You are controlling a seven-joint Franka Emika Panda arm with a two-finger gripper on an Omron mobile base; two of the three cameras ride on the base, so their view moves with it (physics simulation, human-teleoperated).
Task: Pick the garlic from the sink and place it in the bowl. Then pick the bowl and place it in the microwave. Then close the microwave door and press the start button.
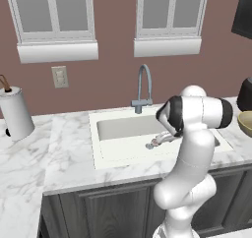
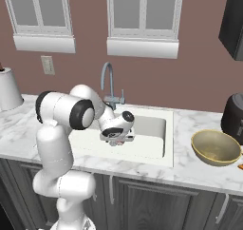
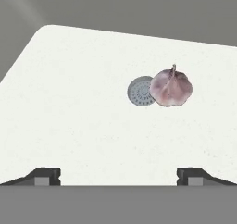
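The garlic [image 3: 170,88], a small pinkish-white bulb, lies on the cream floor of the sink [image 1: 98,146], touching the round grey drain [image 3: 139,91]. My gripper [image 3: 119,177] hangs open inside the basin, short of the garlic, with nothing between its widely spread fingertips [image 3: 46,176]. In the base views the hand [image 1: 156,141] [image 2: 118,138] is lowered into the sink [image 2: 167,143] in front of the faucet [image 1: 144,87]. The tan-yellow bowl [image 2: 216,147] [image 1: 245,123] stands empty on the counter right of the sink. A corner of a dark wall cabinet shows at upper right.
A dark rounded appliance [image 2: 233,117] stands behind the bowl by the wall. A white paper-towel roll [image 1: 15,111] stands at the counter's far left. The marble counter [image 1: 59,153] runs along both sides of the sink, with grey cabinet doors [image 2: 142,200] below.
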